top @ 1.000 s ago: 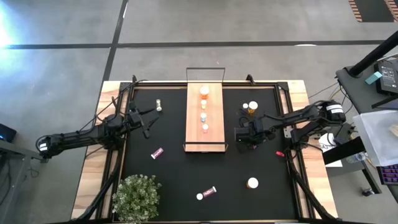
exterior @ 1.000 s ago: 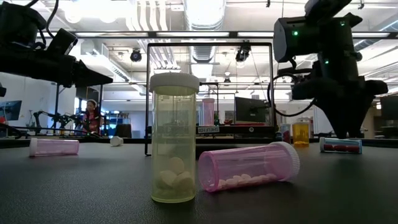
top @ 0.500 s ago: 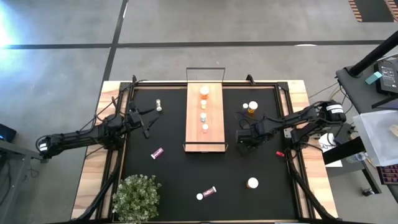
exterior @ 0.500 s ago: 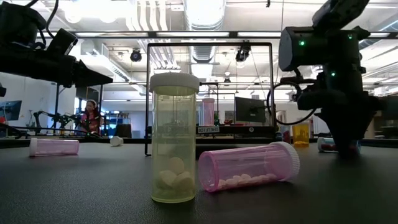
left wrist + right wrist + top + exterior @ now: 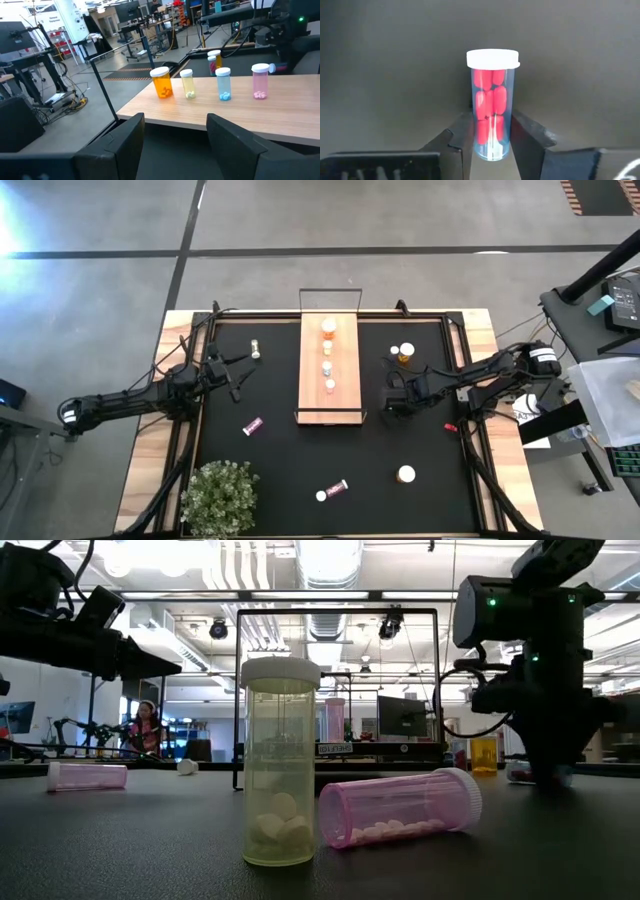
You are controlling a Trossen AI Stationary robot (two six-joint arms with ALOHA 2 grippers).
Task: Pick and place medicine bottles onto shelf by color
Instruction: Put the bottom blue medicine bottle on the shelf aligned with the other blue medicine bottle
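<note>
A clear bottle of red pills with a white cap (image 5: pixel 491 95) lies on its side on the black mat, right of the shelf (image 5: pixel 329 405). My right gripper (image 5: pixel 491 125) points down over it (image 5: pixel 397 398), fingers closed on its sides. The light-wood shelf carries an amber (image 5: pixel 162 82), a pale yellow (image 5: pixel 188 84), a blue (image 5: pixel 223 84) and a pink bottle (image 5: pixel 260 81), all upright. My left gripper (image 5: pixel 175 135) is open and empty above the mat, left of the shelf (image 5: pixel 238 380). My right gripper pinches the bottle's body near its bottom end (image 5: pixel 490 142) between its two fingers, one on each long side. The fingers come from above, pointing down, across the bottle. The bottle lies on its side on the mat, as the low view shows (image 5: pixel 518 774).
Loose on the mat: an upright amber bottle (image 5: pixel 405 353), a pale upright bottle (image 5: pixel 280 776), pink bottles lying down (image 5: pixel 252 425) (image 5: pixel 338 486), a white-capped bottle (image 5: pixel 406 474) and a small one (image 5: pixel 256 350). A potted plant (image 5: pixel 220 498) stands near left; a red bit (image 5: pixel 450 426) lies right.
My right gripper has gone a little toward the table's right edge and down onto the red-pill bottle, which now sits between its fingers, still lying on the mat.
</note>
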